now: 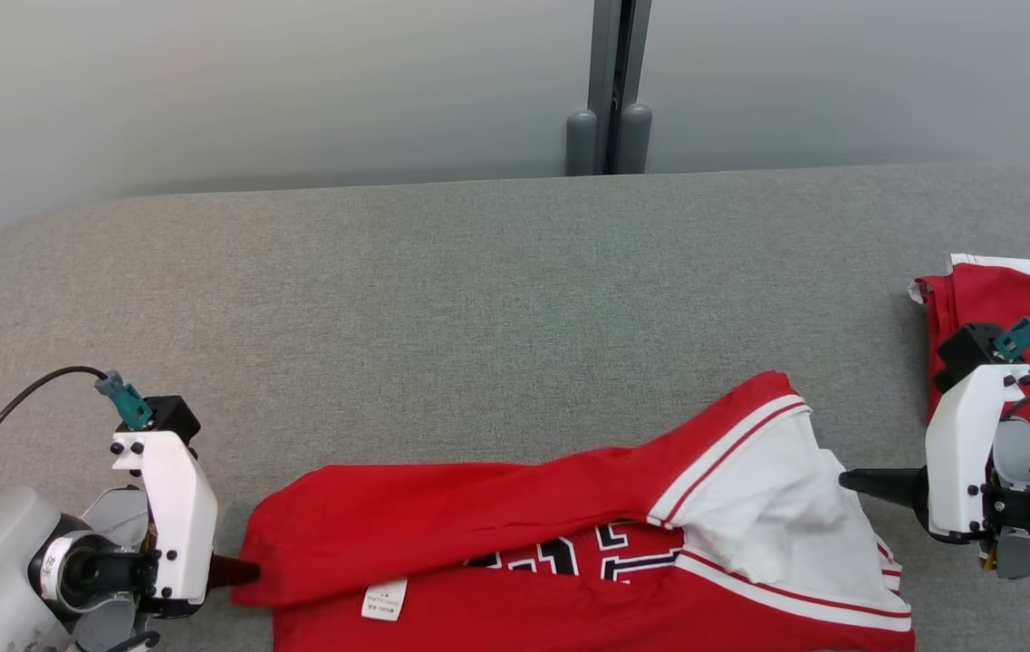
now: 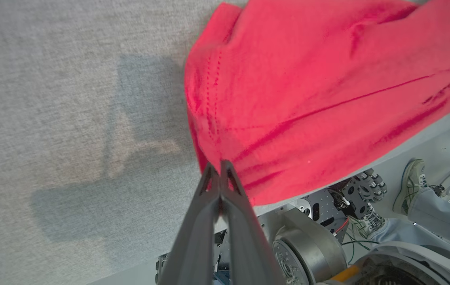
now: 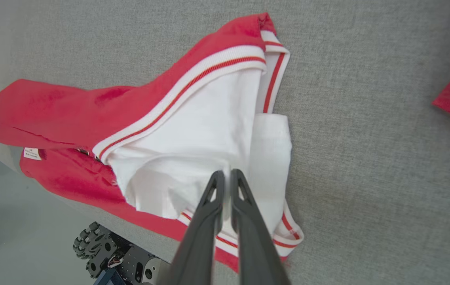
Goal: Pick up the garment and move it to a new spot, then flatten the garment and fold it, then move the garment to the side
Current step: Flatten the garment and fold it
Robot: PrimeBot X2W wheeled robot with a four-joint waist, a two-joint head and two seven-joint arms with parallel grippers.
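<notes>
Left tool point(image 1: 245, 572) and right tool point(image 1: 844, 480) each pinch an end of the garment point(image 1: 478, 521) lying between them.

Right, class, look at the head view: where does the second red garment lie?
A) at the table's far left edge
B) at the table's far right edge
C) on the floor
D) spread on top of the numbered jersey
B: the second red garment lies at the far right edge of the table, past the right end effector and apart from the numbered jersey.
</notes>
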